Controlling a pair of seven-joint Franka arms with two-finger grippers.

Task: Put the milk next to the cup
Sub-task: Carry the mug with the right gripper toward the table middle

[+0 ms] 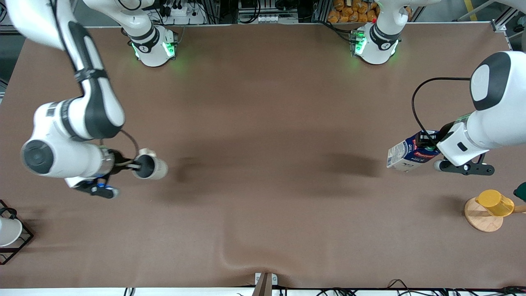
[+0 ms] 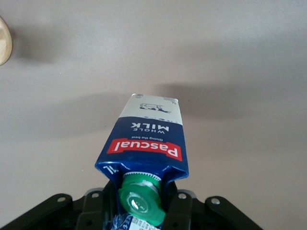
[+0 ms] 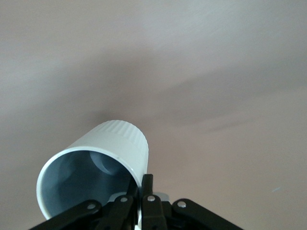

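brown cloth table [image 1: 263, 123], and the key gap: milk [image 1: 407, 154] and cup [image 1: 151, 165] are well apart, each held in the air at its own arm's end. left gripper [image 1: 429, 144] is clamped on the glossy dark-blue carton's gable by the green cap [image 2: 140, 202], long axis tilted, white base pointing toward the cup's end. right gripper [image 1: 132, 164] pinches the ribbed off-white cup's rim, cup roughly upright, grey inside showing.

The milk [image 2: 146, 141] carton reads "Pascual" on its red band. Below stand "WHOLE MILK" and "Giving the best" on blue.
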